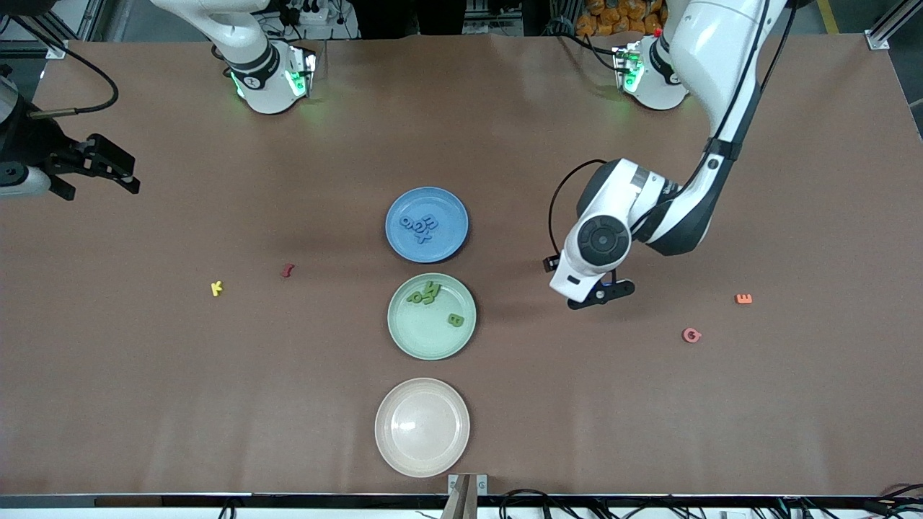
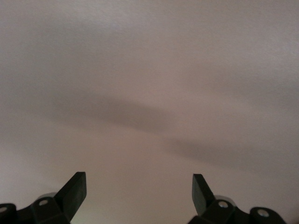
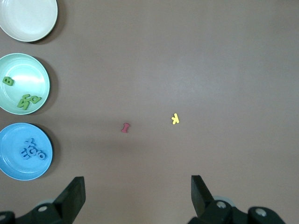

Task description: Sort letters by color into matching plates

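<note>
While the three plates run down the frame's centre, bare brown surface [image 1: 721, 432] spreads wide on both sides. Blue letters [image 1: 419, 228] lie in the blue plate [image 1: 404, 249]; green letters [image 1: 433, 299] in the mint plate [image 1: 425, 342]. Jaws wide apart and empty, the left gripper [image 1: 601, 293] hangs low at mid-right over bare surface. At the frame's upper left edge the right gripper [image 1: 108, 167] — partly cut off — also gapes, holding nothing. Strays — yellow letter [image 1: 216, 288], dark red letter [image 1: 287, 271], pink letter [image 1: 691, 335], orange letter [image 1: 743, 298] — are probably lying flat.
</note>
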`<action>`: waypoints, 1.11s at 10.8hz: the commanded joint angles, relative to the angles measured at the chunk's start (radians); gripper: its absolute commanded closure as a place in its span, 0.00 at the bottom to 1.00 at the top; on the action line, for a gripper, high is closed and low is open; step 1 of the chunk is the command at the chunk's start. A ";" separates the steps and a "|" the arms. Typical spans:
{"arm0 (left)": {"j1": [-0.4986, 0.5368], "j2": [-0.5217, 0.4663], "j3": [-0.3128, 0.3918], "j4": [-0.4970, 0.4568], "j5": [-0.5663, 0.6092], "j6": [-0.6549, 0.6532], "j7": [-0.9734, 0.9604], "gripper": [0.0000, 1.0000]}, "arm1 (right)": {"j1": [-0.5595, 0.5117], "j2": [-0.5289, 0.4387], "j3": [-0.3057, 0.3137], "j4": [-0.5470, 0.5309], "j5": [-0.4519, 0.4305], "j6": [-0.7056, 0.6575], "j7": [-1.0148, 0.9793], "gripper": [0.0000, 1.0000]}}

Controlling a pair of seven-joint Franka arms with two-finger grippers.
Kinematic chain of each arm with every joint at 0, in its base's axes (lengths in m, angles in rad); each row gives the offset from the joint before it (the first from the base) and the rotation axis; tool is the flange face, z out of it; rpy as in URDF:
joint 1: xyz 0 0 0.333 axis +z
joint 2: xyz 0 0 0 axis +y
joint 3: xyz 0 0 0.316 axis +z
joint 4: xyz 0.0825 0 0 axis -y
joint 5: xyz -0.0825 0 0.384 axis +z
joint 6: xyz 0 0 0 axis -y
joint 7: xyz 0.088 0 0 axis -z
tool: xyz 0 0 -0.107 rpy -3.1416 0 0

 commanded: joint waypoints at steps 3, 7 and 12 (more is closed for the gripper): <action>0.148 -0.297 -0.009 -0.385 -0.024 0.171 0.228 0.00 | 0.007 0.012 -0.014 0.038 -0.009 -0.022 -0.010 0.00; 0.262 -0.392 -0.016 -0.457 -0.050 0.170 0.426 0.00 | 0.007 0.010 -0.014 0.046 -0.026 -0.019 -0.009 0.00; 0.319 -0.449 -0.016 -0.485 -0.069 0.164 0.479 0.00 | 0.038 0.039 -0.066 0.102 -0.024 -0.054 -0.010 0.00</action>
